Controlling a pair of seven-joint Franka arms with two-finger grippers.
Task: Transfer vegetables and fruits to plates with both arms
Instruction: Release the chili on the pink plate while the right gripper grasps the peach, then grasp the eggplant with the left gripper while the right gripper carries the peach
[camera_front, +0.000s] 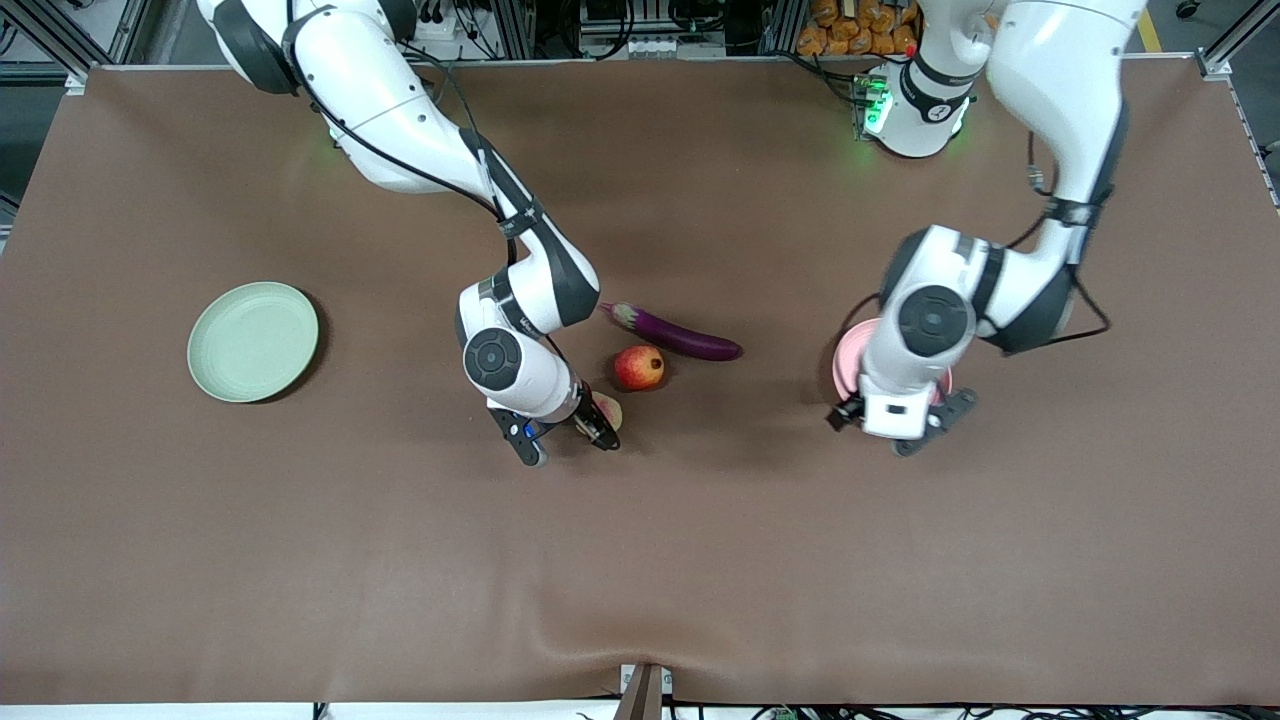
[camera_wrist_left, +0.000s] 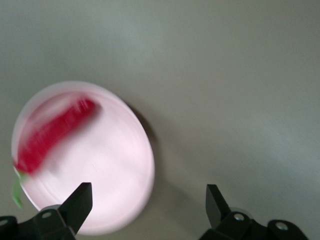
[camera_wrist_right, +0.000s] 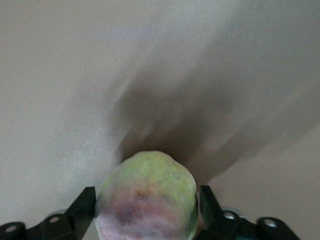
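1. The mint green plate (camera_front: 253, 341) sits bare toward the right arm's end of the table, well apart from everything else; only the front view shows it.
2. The right gripper (camera_front: 560, 435) is closing around the pinkish-tan round fruit (camera_front: 607, 410). From the front only a sliver of that fruit peeks out beside the fingers. The right wrist view shows the fruit (camera_wrist_right: 146, 199) filling the gap between both fingers (camera_wrist_right: 82, 207), its skin yellow-green above and pinkish below.
3. The red-orange fruit (camera_front: 639, 367) rests on the table just beside the pinkish-tan fruit, farther from the front camera.
4. The purple eggplant (camera_front: 672, 333) lies just beside the red-orange fruit, farther from the camera again, cap toward the right arm.
5. The pink plate (camera_front: 848, 362) is mostly hidden under the left arm in the front view. The left wrist view shows the plate (camera_wrist_left: 107, 165) whole, with the red chili pepper (camera_wrist_left: 52, 134) lying in it.
6. The left gripper (camera_front: 903, 428) hangs over the pink plate's edge, fingers (camera_wrist_left: 80, 200) spread wide and holding nothing.
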